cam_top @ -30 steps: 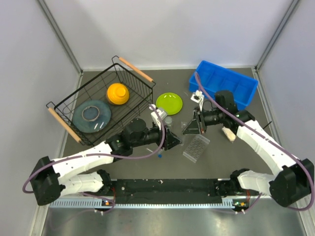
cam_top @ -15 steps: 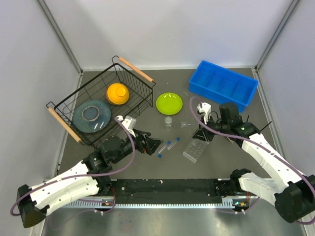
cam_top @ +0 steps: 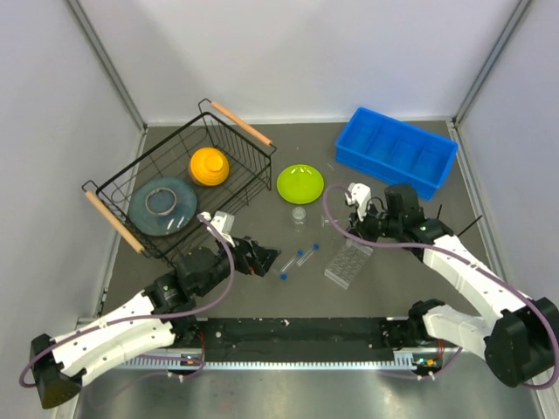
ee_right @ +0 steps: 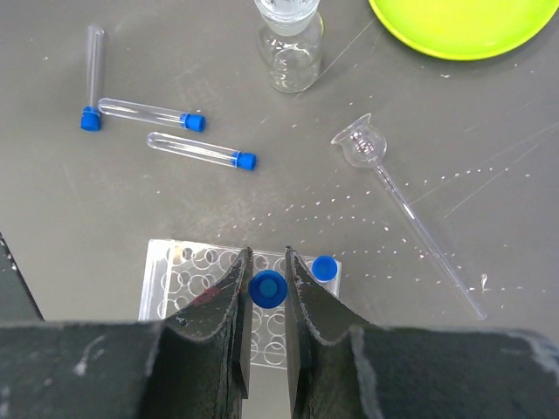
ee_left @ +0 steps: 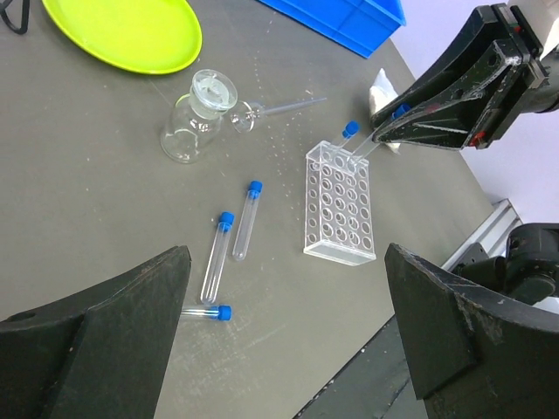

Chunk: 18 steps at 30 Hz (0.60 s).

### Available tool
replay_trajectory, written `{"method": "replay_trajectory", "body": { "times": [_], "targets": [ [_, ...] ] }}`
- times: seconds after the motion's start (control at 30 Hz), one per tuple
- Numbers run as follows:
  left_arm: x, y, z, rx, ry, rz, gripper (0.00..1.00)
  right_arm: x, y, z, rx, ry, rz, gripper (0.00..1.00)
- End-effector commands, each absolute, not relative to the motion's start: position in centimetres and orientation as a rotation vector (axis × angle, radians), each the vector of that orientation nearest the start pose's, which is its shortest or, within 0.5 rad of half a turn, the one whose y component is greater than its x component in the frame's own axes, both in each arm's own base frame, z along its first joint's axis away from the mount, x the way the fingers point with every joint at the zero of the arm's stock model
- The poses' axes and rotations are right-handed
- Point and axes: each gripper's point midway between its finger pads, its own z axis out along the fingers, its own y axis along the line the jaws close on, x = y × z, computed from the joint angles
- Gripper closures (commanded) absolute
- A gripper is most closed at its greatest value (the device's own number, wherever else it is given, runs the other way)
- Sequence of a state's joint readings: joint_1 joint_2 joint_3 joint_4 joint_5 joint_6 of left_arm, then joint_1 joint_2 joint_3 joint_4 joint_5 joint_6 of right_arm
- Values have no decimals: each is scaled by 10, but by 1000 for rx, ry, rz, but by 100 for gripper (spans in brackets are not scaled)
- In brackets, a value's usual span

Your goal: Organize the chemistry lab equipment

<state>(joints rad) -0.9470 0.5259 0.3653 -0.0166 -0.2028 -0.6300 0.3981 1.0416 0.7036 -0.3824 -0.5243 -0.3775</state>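
Note:
My right gripper is shut on a clear blue-capped tube and holds it upright over the far corner of the clear grid rack. A second tube stands in the hole beside it. Three more tubes lie on the table left of the rack. My left gripper is open and empty, near these loose tubes. A tiny clear flask-like cup stands behind them. The white packet lies partly behind my right gripper.
A thin glass funnel lies right of the cup. The lime-green plate sits behind it and a blue bin stands at the back right. A wire basket at the left holds the orange dome and a grey-blue plate.
My left gripper has drawn back to the left, away from the loose tubes. My right gripper has moved right and come upright over the rack's far corner with the tube.

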Motion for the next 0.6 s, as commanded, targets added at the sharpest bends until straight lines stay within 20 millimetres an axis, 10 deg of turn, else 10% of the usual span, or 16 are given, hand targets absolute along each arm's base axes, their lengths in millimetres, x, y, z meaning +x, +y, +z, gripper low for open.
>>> {"method": "replay_trajectory", "body": {
  "times": [0.0, 0.57],
  "targets": [
    [180, -225, 189, 109, 1843, -952, 1, 251, 187, 137, -1111, 1878, 580, 85],
    [183, -228, 181, 116, 1876, -938, 1, 252, 192, 109, -1195, 1874, 522, 84]
  ]
}}
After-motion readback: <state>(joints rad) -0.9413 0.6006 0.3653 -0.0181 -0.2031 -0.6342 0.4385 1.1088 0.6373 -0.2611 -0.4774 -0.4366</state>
